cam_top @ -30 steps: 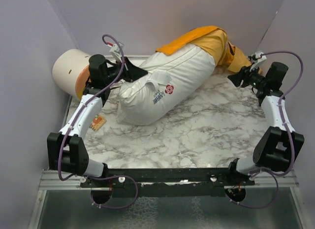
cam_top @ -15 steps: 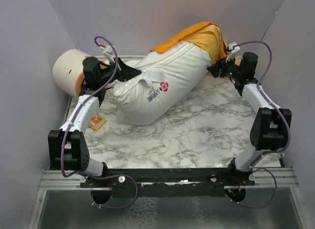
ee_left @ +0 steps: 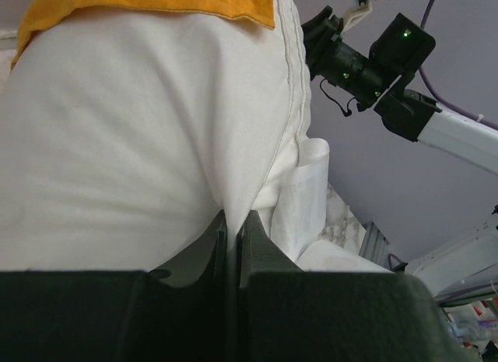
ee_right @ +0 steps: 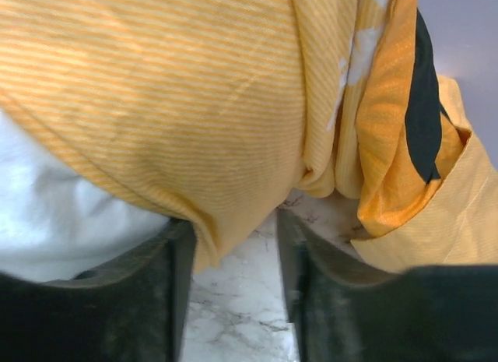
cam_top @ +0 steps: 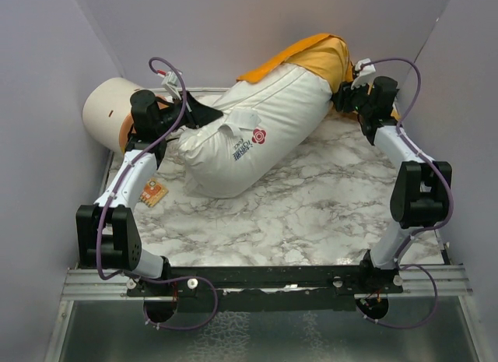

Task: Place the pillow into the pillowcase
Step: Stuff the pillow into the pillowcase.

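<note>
Pillow point(cam_top: 264, 132) — large, plump, white; it lies slantwise across the far half of the marble table point(cam_top: 311, 206), with its near end toward the left arm and its far end up by the back wall. A printed red-and-blue label point(cam_top: 250, 144) shows on the upper face, with a white fabric tab point(ee_left: 303, 195) beside it. Pillowcase point(cam_top: 315, 57): thin orange-yellow fabric covering only the far end of the pillow, with most of the white body outside it; one strip runs along the pillow's far edge, and a black patch point(ee_right: 424, 105) shows in the bunched folds to the right. Left gripper point(ee_left: 233, 230): fingers drawn together, pinching a fold of the pillow's white fabric at its left end. In the overhead view this gripper sits at the pillow's left corner. Right gripper point(ee_right: 233, 288): fingers point(ee_right: 148, 300) spread, with bare marble between them; the pillowcase hem hangs just at the left finger but is not clamped — the gripper is well above the table at the case's opening, beside the pillow. Cylinder point(cam_top: 109, 111): cream, in the far left corner, just behind the left arm's wrist. Small flat orange-brown item point(cam_top: 154, 193): lies on the table near the left arm and is too small to identify.
</note>
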You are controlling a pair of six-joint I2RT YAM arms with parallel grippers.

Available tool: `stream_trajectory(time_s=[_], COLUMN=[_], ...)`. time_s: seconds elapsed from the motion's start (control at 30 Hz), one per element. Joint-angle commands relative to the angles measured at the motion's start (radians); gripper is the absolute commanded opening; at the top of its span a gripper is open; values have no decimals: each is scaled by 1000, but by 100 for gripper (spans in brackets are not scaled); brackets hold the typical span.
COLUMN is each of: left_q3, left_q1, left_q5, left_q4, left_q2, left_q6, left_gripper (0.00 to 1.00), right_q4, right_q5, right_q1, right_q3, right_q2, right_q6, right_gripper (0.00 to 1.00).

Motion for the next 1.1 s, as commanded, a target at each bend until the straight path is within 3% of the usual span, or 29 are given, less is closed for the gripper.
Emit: stream_trajectory(time_s=[0.0,0.13,0.2,0.4,0.63,0.77,0.9,1.07], left_q3=[-14,-4,7,47,97,104,103,124], left_q1=[16,17,19,27,31,31,26,1], left_q5=[25,18,6,-44,-92,-99,-79,-91], left_q4=[9,-9,-38,-109,-143,-149,-171,-259], left_q2=[19,29,33,67,91,91,98,101], left_q6=[19,31,55,113,126,131,142,217], left_gripper=[0,0,0,0,0,0,0,0], right_q4=[110,103,87,55,106,131,-95,-142], right_q5=[-108,-278,-350,-736,-1011,-974,-856,-876], right_q1=[11,17,17,19,29,29,25,25], right_q3=[-27,-28,-27,-25,3,-21,31,-19], right_q2=[-25,-52,-75,-206,-270,-276,-206,-219], right_q6=[2,-6,-15,3,198,312,230,176], right_gripper=[36,10,1,1,1,1,1,1])
